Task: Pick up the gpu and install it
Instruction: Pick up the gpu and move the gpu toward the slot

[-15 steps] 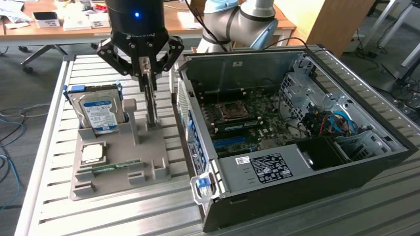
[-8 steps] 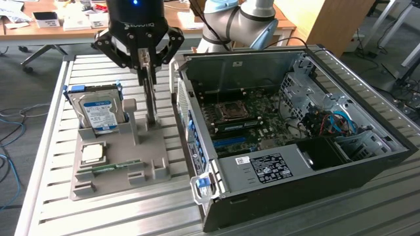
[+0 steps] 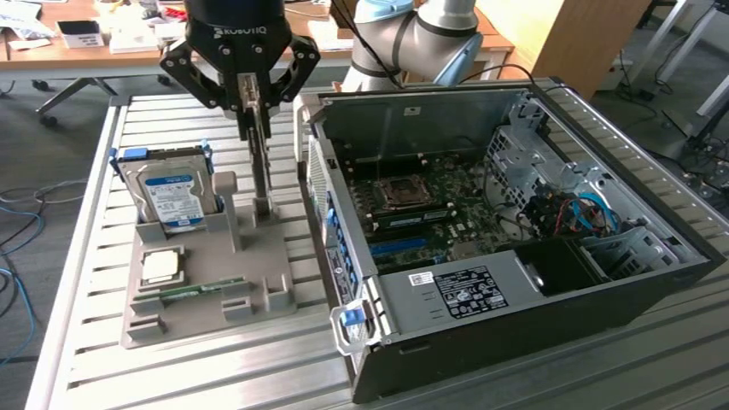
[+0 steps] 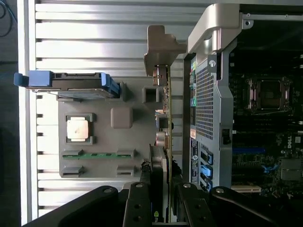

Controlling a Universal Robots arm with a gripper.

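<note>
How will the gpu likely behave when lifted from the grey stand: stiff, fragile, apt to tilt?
Probably stiff: the gpu is a flat board with a metal bracket. It may tilt, as the fingers pinch only its thin upper edge. Exposed parts look fragile.

Gripper (image 3: 254, 130) downward, fingers (image 4: 139, 208) apparently pinched.

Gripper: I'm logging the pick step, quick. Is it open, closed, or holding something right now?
Gripper: closed on the top edge of the gpu, which stands upright in the grey holder.
</note>
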